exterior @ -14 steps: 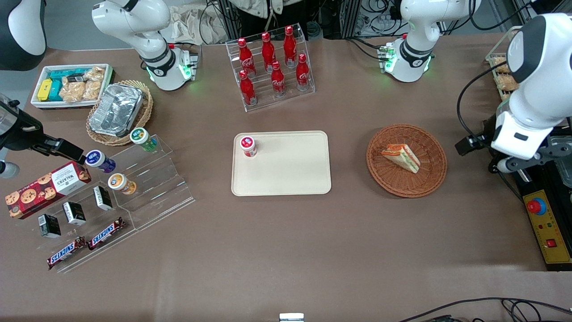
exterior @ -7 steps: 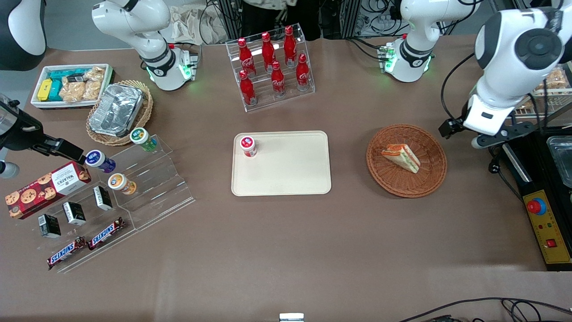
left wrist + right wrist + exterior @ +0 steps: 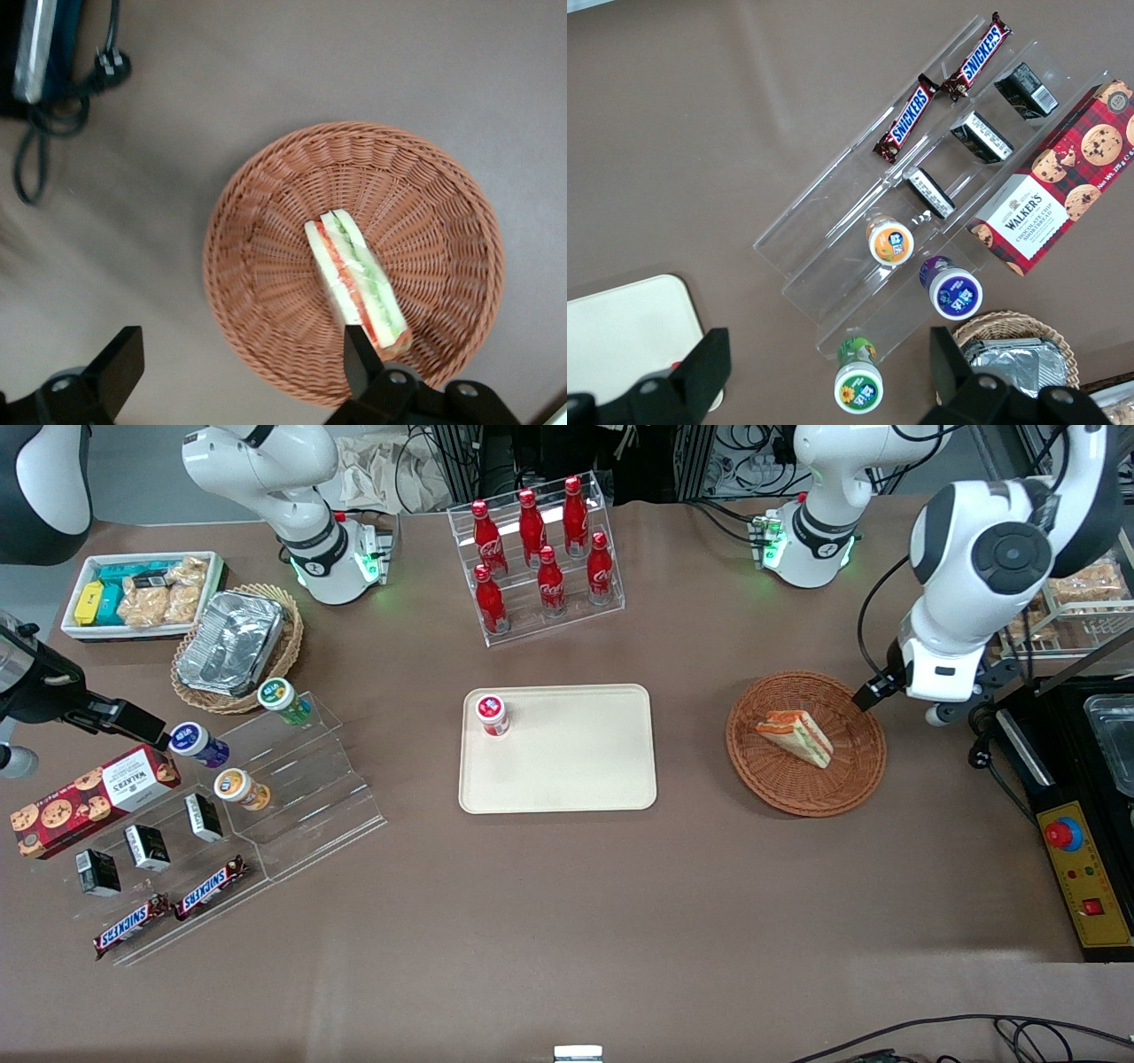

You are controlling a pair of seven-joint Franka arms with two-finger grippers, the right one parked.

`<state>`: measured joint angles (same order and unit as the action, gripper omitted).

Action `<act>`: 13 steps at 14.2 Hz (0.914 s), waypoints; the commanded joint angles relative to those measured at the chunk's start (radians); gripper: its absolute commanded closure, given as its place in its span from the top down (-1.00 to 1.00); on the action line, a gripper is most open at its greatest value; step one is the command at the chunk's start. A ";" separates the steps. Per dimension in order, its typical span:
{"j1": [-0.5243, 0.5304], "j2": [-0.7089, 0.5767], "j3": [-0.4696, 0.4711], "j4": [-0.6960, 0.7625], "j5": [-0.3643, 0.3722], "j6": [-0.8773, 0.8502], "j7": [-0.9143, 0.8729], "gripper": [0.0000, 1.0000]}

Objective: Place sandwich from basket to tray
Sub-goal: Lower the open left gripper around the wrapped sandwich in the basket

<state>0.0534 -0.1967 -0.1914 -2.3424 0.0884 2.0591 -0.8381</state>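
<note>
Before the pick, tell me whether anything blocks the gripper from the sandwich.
Nothing visible does. The open left gripper hangs above the round reddish-brown wicker basket; the triangular pale-bread sandwich lies uncovered inside.

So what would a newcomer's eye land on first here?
Probably the triangular wedge sandwich lying in the round reddish-brown wicker basket, with the open tool poised above it. Next, the flat beige rectangular tray beside it, bare but for a small red-capped jar in one corner.

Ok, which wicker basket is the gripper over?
The reddish-brown basket holding the sandwich; the open gripper hangs above it. The tan basket holds foil.
</note>
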 commanded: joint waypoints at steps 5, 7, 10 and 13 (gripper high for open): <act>-0.033 0.054 -0.002 -0.076 -0.150 0.189 -0.223 0.99; -0.052 0.062 -0.002 -0.147 -0.148 0.307 -0.277 0.99; -0.110 0.106 0.001 -0.198 -0.133 0.418 -0.358 0.99; -0.121 0.152 0.000 -0.199 -0.023 0.455 -0.482 1.00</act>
<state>-0.0606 -0.0675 -0.1941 -2.5387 0.0014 2.4726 -1.2296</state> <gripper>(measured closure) 0.000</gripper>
